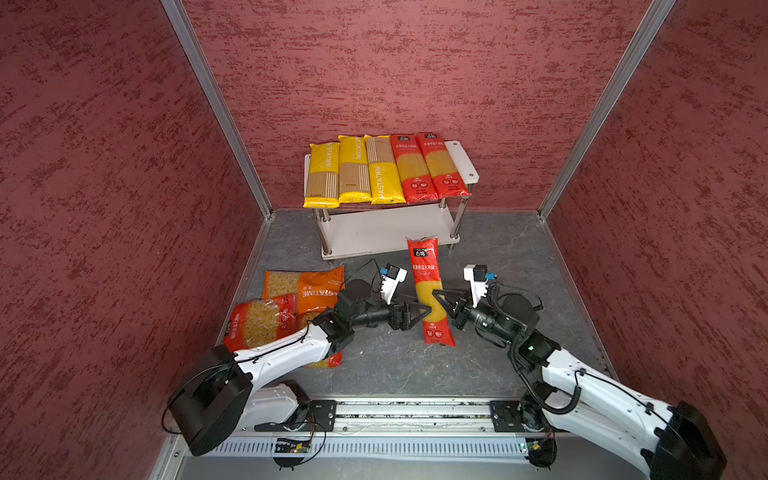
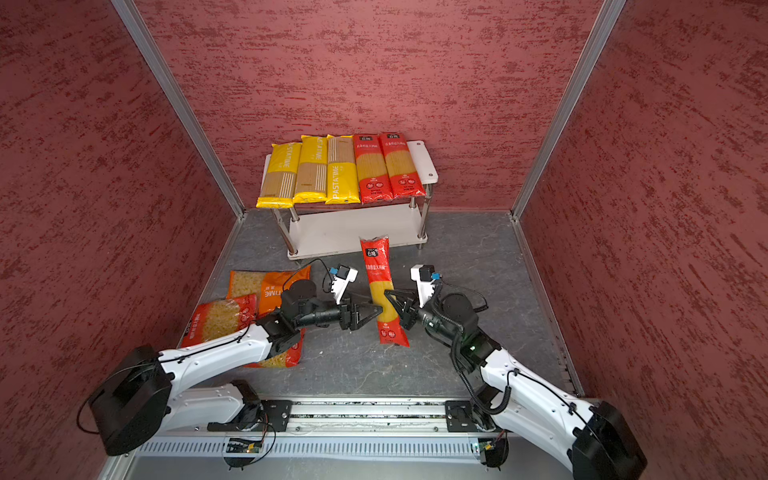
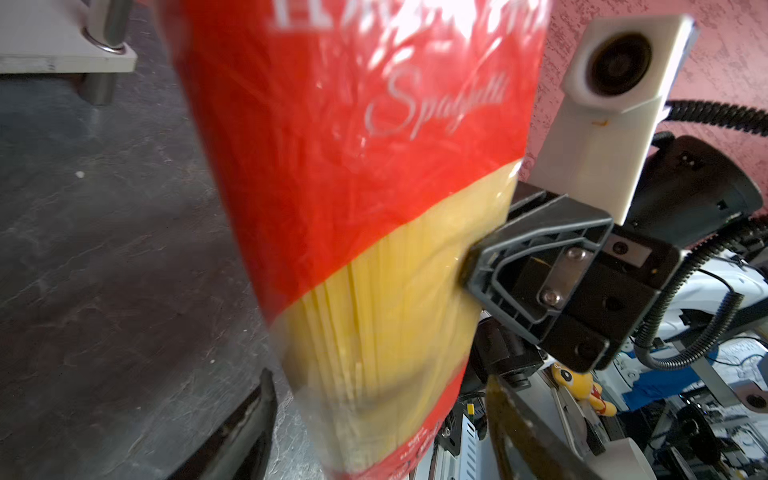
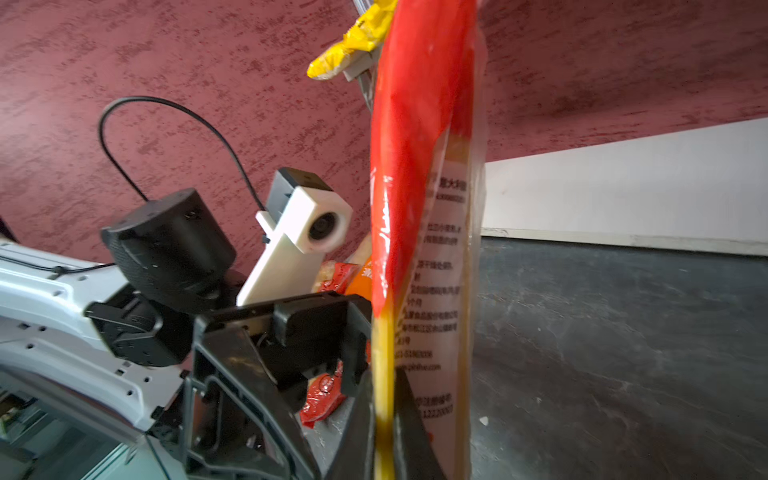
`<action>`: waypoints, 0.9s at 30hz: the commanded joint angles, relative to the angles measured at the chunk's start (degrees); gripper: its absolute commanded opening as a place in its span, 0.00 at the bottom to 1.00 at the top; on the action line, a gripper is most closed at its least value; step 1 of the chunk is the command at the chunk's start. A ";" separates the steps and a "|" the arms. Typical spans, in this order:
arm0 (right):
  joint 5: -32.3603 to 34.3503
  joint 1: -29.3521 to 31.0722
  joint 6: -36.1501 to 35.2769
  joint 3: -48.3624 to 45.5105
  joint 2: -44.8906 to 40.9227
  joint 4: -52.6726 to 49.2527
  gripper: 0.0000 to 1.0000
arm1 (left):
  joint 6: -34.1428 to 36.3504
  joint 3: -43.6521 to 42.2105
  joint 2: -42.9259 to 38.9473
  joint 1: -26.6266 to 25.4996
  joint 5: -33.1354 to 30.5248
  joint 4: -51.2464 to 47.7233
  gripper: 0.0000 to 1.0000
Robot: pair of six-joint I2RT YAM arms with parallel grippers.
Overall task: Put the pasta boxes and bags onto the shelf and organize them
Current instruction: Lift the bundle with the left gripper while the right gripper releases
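Your right tool (image 1: 436,296) is pinched shut on the long edge of the red spaghetti bag (image 1: 428,286), about halfway along, at the clear window where the yellow strands show. Your left tool (image 1: 424,311) faces it from the other side with its jaws standing apart. In the left wrist view they flank the bag with a gap each side, so it grips nothing. The bag hangs between the two arms, apparently clear of the bench (image 1: 507,257), its far end pointing at the shelf (image 1: 462,163) just beyond. Treat it as a stiff but brittle bundle in slick, crinkly film: it should hold its line while carried, yet a one-sided edge pinch invites it to swing or slip, and a hard squeeze could snap strands. A hold near the middle, across the full width, looks safest. On the top board three yellow packs (image 1: 353,170) and two red bags (image 1: 430,166) lie side by side, leaving a bare strip at the right end, the likely slot. The short-pasta bags (image 1: 305,291) lie on the bench by your left arm
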 commanded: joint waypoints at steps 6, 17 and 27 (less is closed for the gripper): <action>-6.58 0.61 3.51 7.08 -1.44 14.33 0.00 | -2.58 3.39 0.89 0.26 5.38 11.44 0.75; -2.76 0.67 6.03 5.07 -2.18 14.31 0.00 | -5.48 6.53 4.26 0.61 10.99 16.38 0.33; 7.44 0.69 8.72 0.09 -4.37 11.81 0.35 | -5.04 7.20 0.38 1.16 5.43 10.30 0.14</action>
